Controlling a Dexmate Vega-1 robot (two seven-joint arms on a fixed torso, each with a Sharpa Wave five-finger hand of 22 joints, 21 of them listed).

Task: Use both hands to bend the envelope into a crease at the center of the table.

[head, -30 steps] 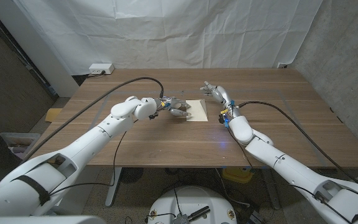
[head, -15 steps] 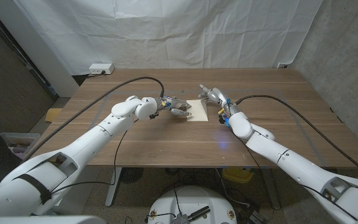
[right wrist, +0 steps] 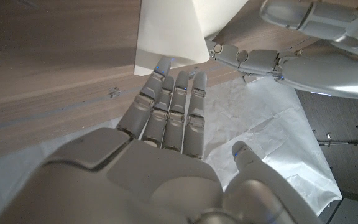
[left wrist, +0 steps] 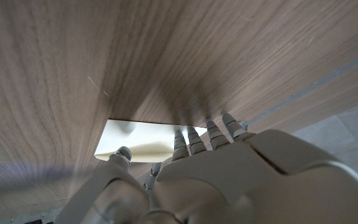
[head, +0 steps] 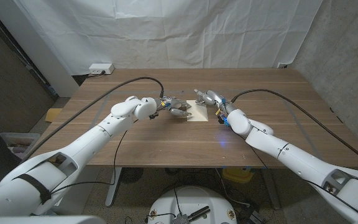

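Left arm: reaching in from seven o'clock in the head view, across the wooden worktop (head: 166,137) toward the middle.
Left hand (head: 174,107): down on the envelope's left edge, its fingers (left wrist: 199,138) lying over the paper; whether it is pressing or pinching, I cannot tell, so its grip stays uncertain.
Envelope (head: 197,111): cream, lying flat near the worktop's centre, a shade toward twelve o'clock, between the two hands. In the left wrist view its pale sheet (left wrist: 135,140) sits just beyond the fingertips.
Right hand (head: 207,97): at the envelope's two-o'clock corner, fingers straight and close together, thumb apart, nothing held, the hand only part open. In the right wrist view the fingertips (right wrist: 169,81) reach right up to the envelope's edge (right wrist: 166,37); touching or only just short, I cannot tell.
Right arm: coming in from five o'clock, a black cable (head: 291,106) looping off it over the worktop.
Backdrop: white sheet (head: 179,31) hanging behind at twelve o'clock.
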